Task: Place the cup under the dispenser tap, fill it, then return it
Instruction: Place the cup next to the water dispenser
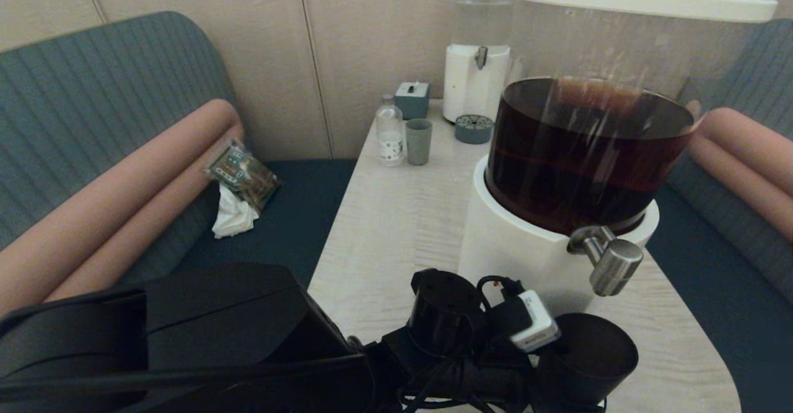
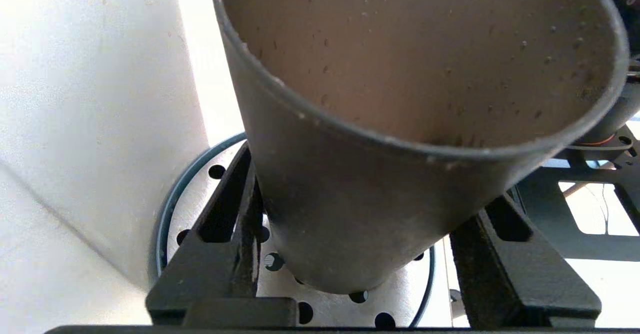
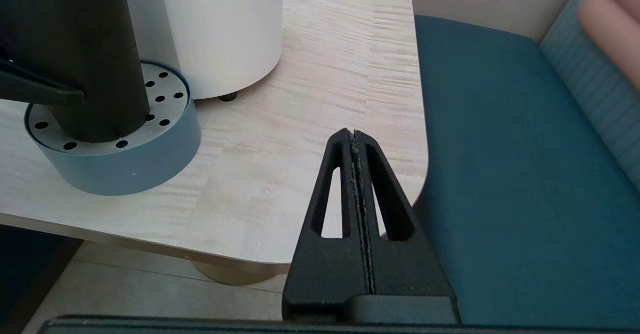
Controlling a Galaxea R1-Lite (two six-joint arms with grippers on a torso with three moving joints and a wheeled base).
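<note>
Dark liquid half-filled the dispenser [image 1: 588, 153], its tap [image 1: 610, 264] just above the cup [image 1: 585, 351]. The left gripper [image 2: 350, 234] clasped the cup on the perforated drip tray [image 3: 115, 163], visible only from the wrists. Returning the cup seemingly came next. The right gripper [image 3: 355, 138] hung closed, empty.

A pale wood table [image 1: 396, 227] stands between teal booth benches [image 1: 93, 109] against beige panelled walls [image 1: 372, 41].

Dark cup [image 2: 400, 123] between the left gripper [image 2: 370, 254] jaws, upright on a perforated drip tray [image 2: 320, 314] beside the white dispenser base [image 2: 90, 98]
</note>
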